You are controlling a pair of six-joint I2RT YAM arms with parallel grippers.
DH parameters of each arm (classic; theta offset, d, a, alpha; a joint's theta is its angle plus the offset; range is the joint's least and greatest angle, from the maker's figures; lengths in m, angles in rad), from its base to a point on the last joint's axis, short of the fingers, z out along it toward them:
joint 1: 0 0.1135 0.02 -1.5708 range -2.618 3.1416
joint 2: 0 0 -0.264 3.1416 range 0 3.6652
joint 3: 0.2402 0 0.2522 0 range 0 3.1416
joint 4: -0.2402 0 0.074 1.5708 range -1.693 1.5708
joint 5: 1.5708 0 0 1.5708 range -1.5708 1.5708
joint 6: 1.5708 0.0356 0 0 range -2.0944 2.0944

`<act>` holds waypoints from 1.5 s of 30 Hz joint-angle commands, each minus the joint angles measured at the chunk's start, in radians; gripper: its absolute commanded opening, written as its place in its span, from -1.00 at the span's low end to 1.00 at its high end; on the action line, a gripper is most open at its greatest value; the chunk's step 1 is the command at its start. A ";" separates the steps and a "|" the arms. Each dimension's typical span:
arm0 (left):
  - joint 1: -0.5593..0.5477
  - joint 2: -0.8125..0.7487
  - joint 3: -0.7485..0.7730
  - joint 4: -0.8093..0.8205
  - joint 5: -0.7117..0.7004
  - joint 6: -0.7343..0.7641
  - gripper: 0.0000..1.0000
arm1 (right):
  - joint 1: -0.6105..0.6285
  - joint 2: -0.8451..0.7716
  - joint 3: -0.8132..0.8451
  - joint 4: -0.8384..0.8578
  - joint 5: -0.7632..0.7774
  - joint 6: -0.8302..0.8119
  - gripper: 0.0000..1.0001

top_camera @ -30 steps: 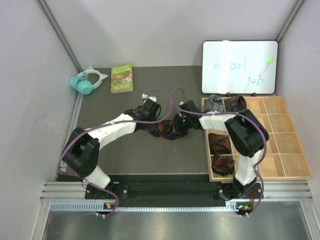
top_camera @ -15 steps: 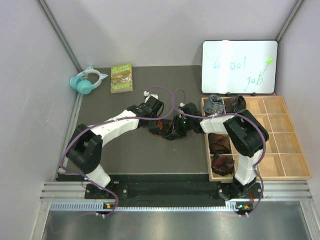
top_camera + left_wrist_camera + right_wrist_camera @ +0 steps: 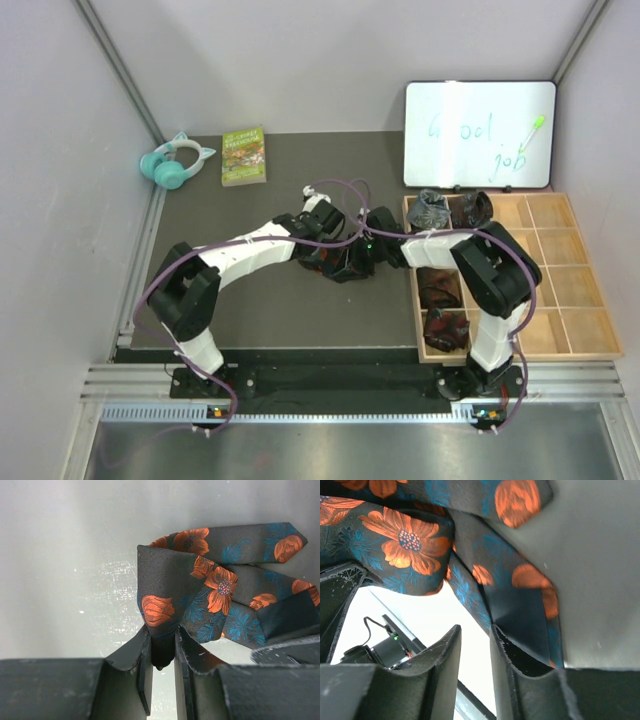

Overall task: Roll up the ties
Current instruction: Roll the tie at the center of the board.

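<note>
A black tie with orange flowers and blue leaves lies bunched in loose folds on the dark mat between my two grippers. My left gripper is shut on one fold of the tie, pinching the dark cloth between both fingers. My right gripper stands open by a narrow gap with nothing in it. The tie drapes past the outer face of its right finger. In the top view the left gripper and right gripper nearly meet over the bunch.
A wooden compartment tray at the right holds rolled ties: grey, dark brown, maroon and another dark one. A whiteboard, a green book and teal headphones stand at the back.
My left gripper has turned a little, almost in place, with the tie fold in it. The right gripper has hardly moved.
</note>
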 commanded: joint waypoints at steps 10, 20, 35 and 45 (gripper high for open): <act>-0.108 0.071 0.093 -0.114 -0.232 0.044 -0.70 | -0.143 -0.341 -0.119 -0.179 0.102 -0.049 -0.28; -0.195 0.140 0.145 -0.167 -0.335 0.027 -0.69 | -0.255 -0.669 -0.198 -0.340 0.231 -0.048 -0.14; -0.292 0.242 0.215 -0.220 -0.395 -0.004 -0.69 | -0.296 -1.050 -0.256 -0.538 0.449 0.000 0.11; -0.360 0.334 0.249 -0.233 -0.393 -0.018 -0.68 | -0.296 -1.087 -0.247 -0.598 0.444 -0.003 0.16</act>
